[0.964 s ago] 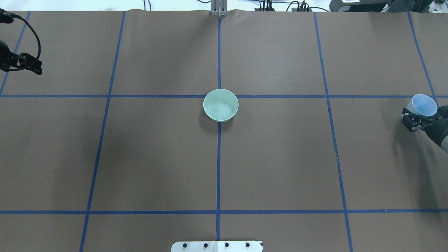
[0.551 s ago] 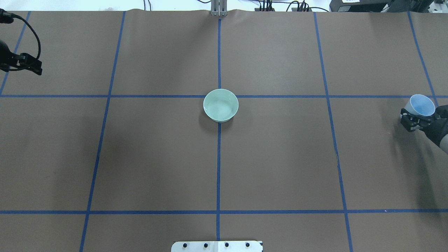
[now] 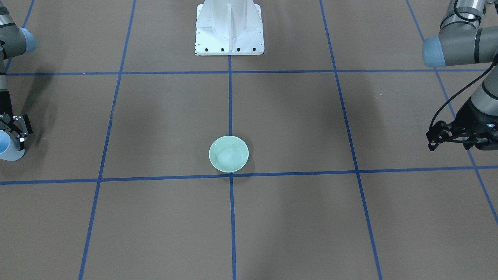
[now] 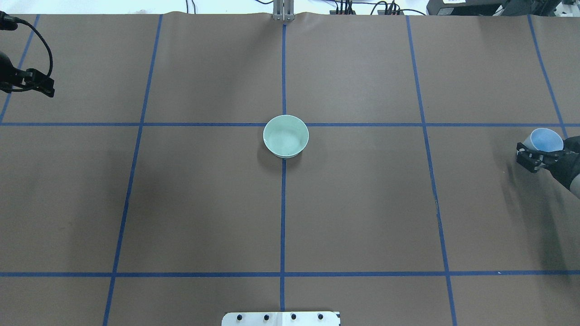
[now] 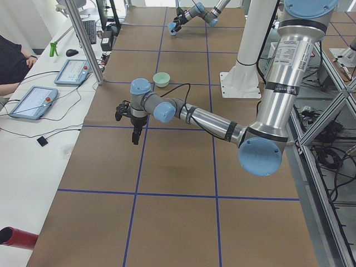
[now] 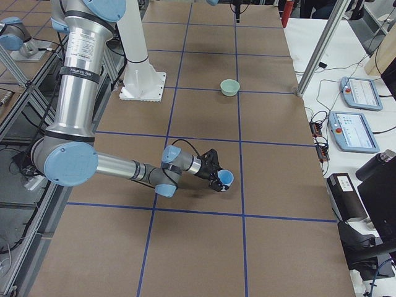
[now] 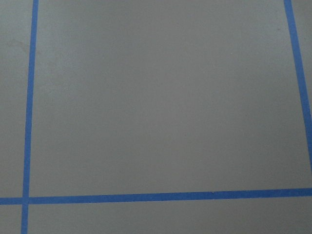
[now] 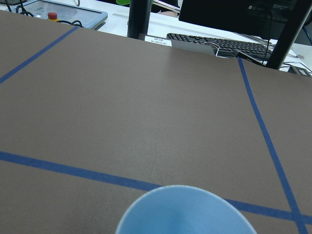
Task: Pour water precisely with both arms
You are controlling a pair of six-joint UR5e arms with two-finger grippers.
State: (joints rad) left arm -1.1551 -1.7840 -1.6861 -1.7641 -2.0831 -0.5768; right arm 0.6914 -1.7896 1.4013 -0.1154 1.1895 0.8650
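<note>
Big brown table [image 4: 204, 203] with a blue tape grid, and both arms are parked way out at opposite ends: the right arm [image 6: 80, 93] low on its side, the left arm [image 5: 278, 83] stretched out on the other.

Dead centre sits a small mint bowl [image 4: 265, 136], on its own, well apart from both arms. The blue cup [image 4: 546, 139] is out by the right edge, at the right gripper [image 4: 531, 158], whose fingers are spread open. Can't tell if the cup is resting on the table or just off it.

The left gripper [image 4: 40, 86] carries nothing. Its fingers are spread wide.

The water [image 4: 286, 139] seems to be that faint sheen in the bowl's bottom. Whether the cup has any is impossible to see.

What could go wrong, by this poster's guess: it's a long haul from the edge to that bowl, so a jerky carry could slosh or let the cup slip in the pinch. The bowl is a small target, so tipping too fast or off-centre puts water on the paper. And both arms meeting over one bowl could bump.
</note>
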